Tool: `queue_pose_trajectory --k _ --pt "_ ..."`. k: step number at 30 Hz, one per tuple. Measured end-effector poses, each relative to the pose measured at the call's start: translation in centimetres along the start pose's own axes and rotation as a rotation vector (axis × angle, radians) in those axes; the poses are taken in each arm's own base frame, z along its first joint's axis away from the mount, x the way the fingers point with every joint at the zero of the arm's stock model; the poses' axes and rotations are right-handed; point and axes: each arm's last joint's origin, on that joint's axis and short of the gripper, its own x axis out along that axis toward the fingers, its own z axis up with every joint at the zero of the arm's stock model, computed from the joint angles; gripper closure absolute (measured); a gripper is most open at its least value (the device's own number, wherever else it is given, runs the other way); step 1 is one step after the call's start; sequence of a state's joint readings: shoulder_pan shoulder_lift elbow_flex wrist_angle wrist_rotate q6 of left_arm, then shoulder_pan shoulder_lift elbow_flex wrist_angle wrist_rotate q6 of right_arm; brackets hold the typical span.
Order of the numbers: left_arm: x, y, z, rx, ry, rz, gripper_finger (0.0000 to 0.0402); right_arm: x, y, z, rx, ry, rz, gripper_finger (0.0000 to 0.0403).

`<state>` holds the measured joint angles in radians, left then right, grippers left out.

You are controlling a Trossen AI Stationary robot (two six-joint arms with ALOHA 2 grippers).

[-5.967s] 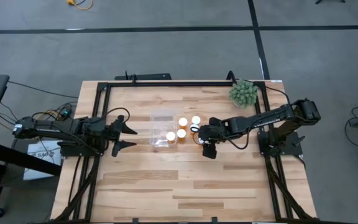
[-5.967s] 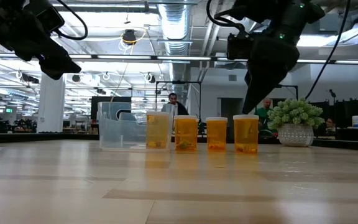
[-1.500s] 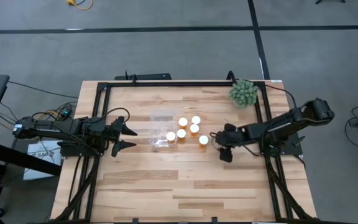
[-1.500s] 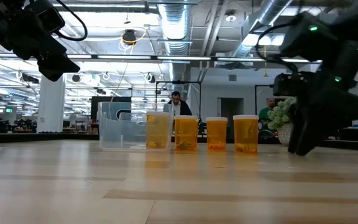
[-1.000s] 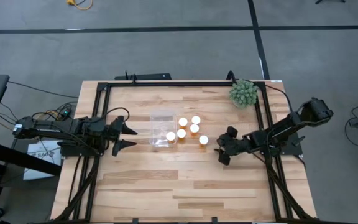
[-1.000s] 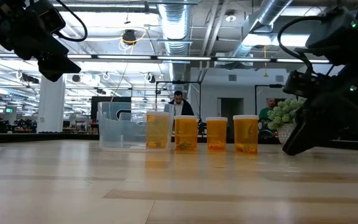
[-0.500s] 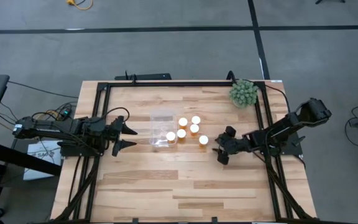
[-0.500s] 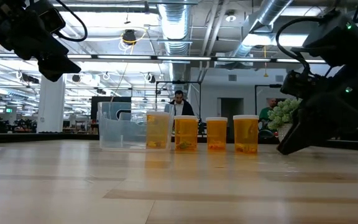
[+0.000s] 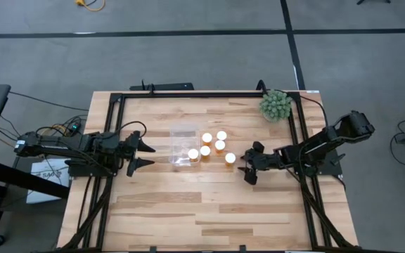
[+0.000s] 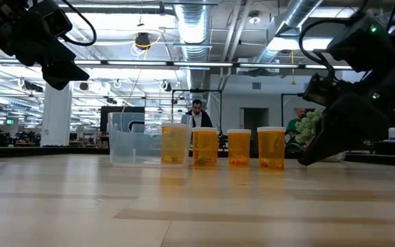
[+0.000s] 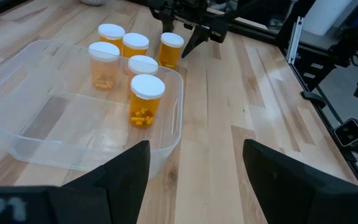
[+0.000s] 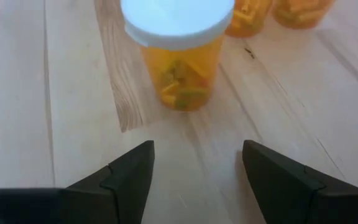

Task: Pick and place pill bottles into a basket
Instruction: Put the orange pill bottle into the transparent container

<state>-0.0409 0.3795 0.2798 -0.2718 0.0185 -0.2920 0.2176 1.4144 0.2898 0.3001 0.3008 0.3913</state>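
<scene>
Bare desk [image 9: 188,211] around cluster. Right pincer [image 9: 249,169] spread, empty, low beside nearest of pill bottles [image 9: 230,158], not touching. One bottle inside basket [image 9: 182,133]. Left pincer [image 9: 140,155] spread, empty, apart from basket.

You are seeing six orange pill bottles [image 9: 219,145] with white caps standing upright mid-table. One is sitting inside the clear basket [image 9: 182,131]; five are clustering just beside it.
</scene>
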Motion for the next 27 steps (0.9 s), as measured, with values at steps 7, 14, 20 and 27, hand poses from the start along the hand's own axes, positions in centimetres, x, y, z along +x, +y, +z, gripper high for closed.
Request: queue_pose_trajectory --k 7,14,20,27 --pt "0.0 0.0 0.0 0.000 0.000 0.000 0.0154 0.1 0.6 1.6 -0.094 -0.040 0.024 0.0163" --pt "0.0 0.0 0.0 0.000 0.000 0.000 0.0154 0.3 -0.3 2.3 -0.094 -0.034 0.004 0.0163" --pt "0.0 0.0 0.0 0.000 0.000 0.000 0.0154 0.5 -0.8 2.4 -0.087 -0.020 0.036 0.0163" --pt "0.0 0.0 0.0 0.000 0.000 0.000 0.0154 0.5 -0.8 2.5 -0.111 -0.019 0.066 0.0163"
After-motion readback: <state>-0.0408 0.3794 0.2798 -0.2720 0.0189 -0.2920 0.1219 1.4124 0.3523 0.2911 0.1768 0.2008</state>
